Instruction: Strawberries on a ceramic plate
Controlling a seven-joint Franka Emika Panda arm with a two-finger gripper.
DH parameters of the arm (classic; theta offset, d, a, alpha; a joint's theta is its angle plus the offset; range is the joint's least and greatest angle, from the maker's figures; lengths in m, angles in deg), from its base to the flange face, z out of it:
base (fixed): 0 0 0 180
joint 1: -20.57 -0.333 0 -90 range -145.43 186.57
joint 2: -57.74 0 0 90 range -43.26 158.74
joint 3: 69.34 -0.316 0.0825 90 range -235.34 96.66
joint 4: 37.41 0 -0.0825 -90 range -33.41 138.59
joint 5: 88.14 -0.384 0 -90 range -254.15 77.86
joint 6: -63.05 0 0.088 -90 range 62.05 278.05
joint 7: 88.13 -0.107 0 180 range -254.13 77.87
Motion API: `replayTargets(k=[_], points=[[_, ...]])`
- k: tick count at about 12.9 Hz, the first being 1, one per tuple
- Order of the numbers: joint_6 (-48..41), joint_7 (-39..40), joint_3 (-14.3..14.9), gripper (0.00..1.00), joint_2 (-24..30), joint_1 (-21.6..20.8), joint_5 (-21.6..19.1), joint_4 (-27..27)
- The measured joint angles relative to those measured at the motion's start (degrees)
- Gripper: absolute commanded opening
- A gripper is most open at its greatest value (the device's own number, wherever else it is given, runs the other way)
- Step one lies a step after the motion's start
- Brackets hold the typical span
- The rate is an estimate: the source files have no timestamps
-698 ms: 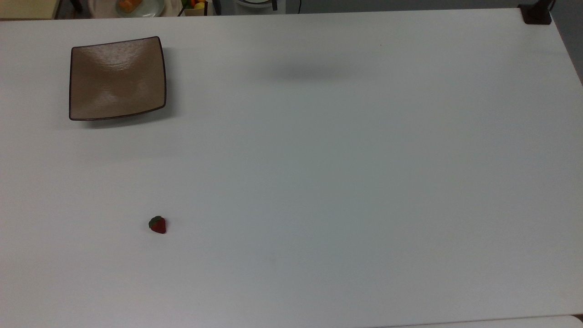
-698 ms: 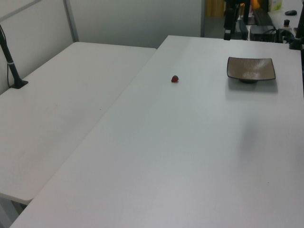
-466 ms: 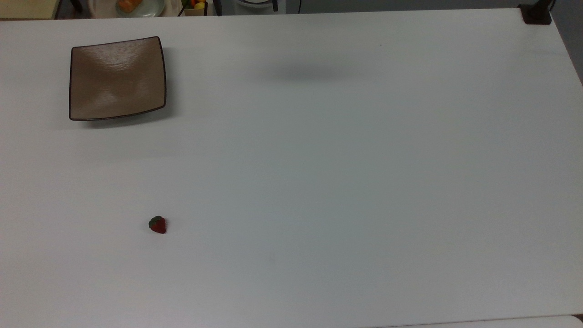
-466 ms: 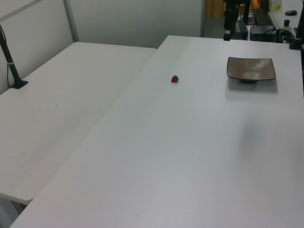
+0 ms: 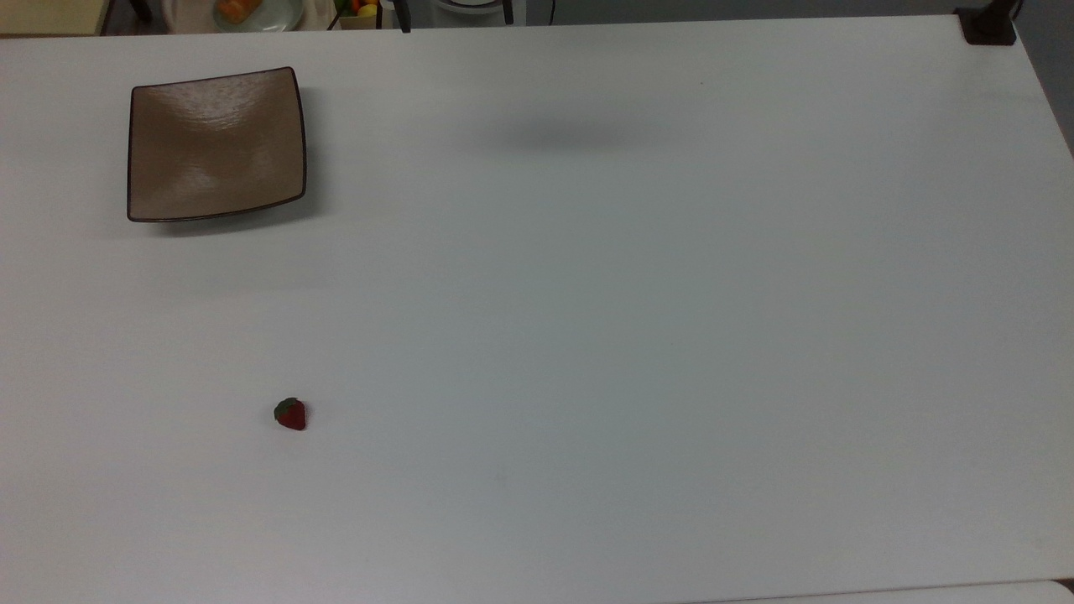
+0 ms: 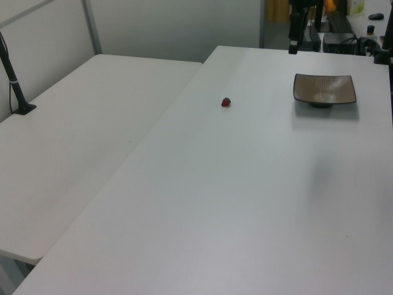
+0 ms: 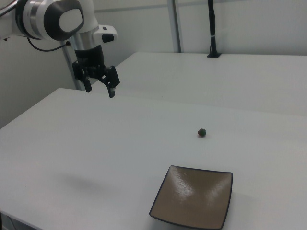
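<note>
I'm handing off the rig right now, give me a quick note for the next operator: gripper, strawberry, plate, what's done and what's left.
Gripper: open, empty, held high above the table, far from both items.
Strawberry: lying on the bare table, apart from the plate, below it in the top view.
Ceramic plate: empty, near the top view's upper left corner of the table.
Done: nothing yet; the strawberry is ungrasped.
Left: bring the gripper to the strawberry, grasp it, carry it over and set it on the plate.

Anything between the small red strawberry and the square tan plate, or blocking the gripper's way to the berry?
Nothing visible. Bare white table separates the small red strawberry from the square tan-brown ceramic plate. The open black two-finger gripper hangs above the table, with no object between it and the berry.
</note>
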Motion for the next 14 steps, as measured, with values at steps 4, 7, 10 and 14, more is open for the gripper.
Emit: replayTargets(k=[4,7,10,14], points=[[0.0,0.0,0.0,1.0,-0.1,0.0,0.0,0.0],[0.0,0.0,0.0,1.0,-0.2,0.0,0.0,0.0],[0.0,0.0,0.0,1.0,-0.8,0.0,-0.2,0.0],[3.4,0.0,0.0,1.0,-3.4,0.8,-0.3,-0.1]])
